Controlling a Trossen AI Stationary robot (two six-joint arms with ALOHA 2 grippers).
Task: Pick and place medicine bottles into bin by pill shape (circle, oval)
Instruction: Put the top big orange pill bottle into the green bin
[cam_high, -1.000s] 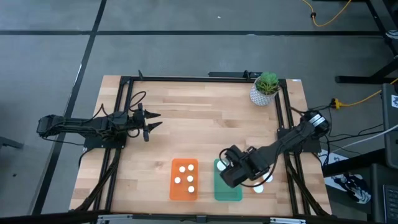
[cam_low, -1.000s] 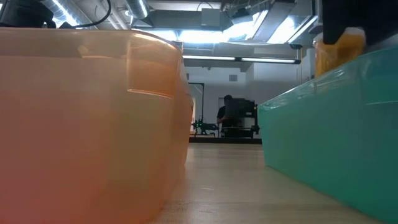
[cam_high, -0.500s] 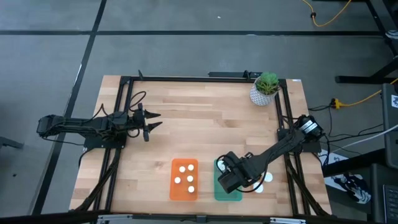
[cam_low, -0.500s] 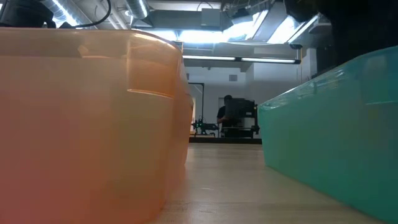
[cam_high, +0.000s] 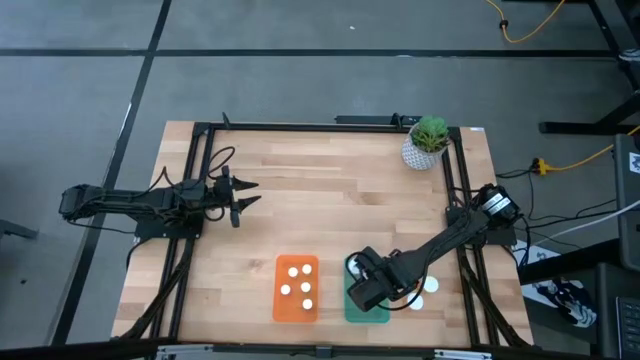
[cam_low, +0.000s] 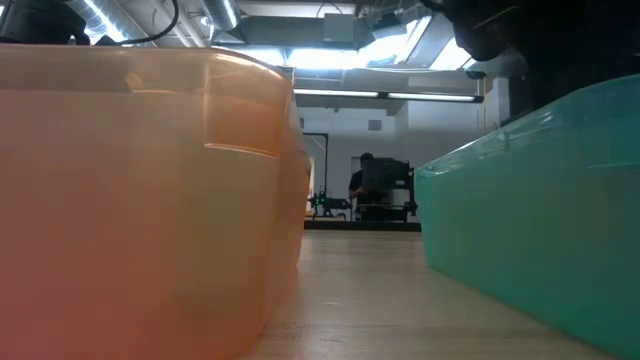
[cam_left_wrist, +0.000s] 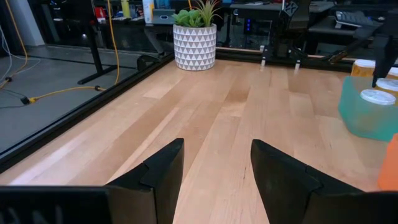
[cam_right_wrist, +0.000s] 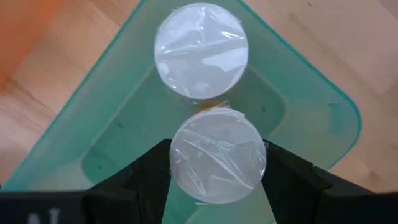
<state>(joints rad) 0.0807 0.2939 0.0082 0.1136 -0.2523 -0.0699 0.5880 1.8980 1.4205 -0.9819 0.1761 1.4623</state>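
My right gripper (cam_high: 368, 290) points down into the teal-green bin (cam_high: 366, 306) near the table's front edge, shut on a medicine bottle whose white cap (cam_right_wrist: 217, 163) shows between its fingers. A second white-capped bottle (cam_right_wrist: 200, 51) stands upright in the same bin, just beyond the held one. The orange bin (cam_high: 297, 290), left of the teal one, holds several small white-capped bottles. Two more bottles (cam_high: 424, 292) stand on the table right of the teal bin. My left gripper (cam_high: 243, 198) waits open over the table's left side. My right gripper pinches the medicine bottle between its two fingers (cam_right_wrist: 147, 169), which sit on opposite sides just below the white cap (cam_right_wrist: 217, 186). They come from above, pointing down. The bottle is upright inside the teal-green bin; whether its bottom touches the bin floor is hidden.
A white patterned pot with a green plant (cam_high: 427, 143) stands at the far right corner. A black frame rail (cam_high: 320, 126) borders the wooden table. In the low view the orange bin (cam_low: 130, 200) and the teal bin (cam_low: 540, 200) stand close, with a narrow strip of table between.
My right gripper has gone down and a little toward the table's near edge with the bottle. The bottle's amber body, seen above the teal bin's wall a second ago, has sunk behind that wall into the bin.
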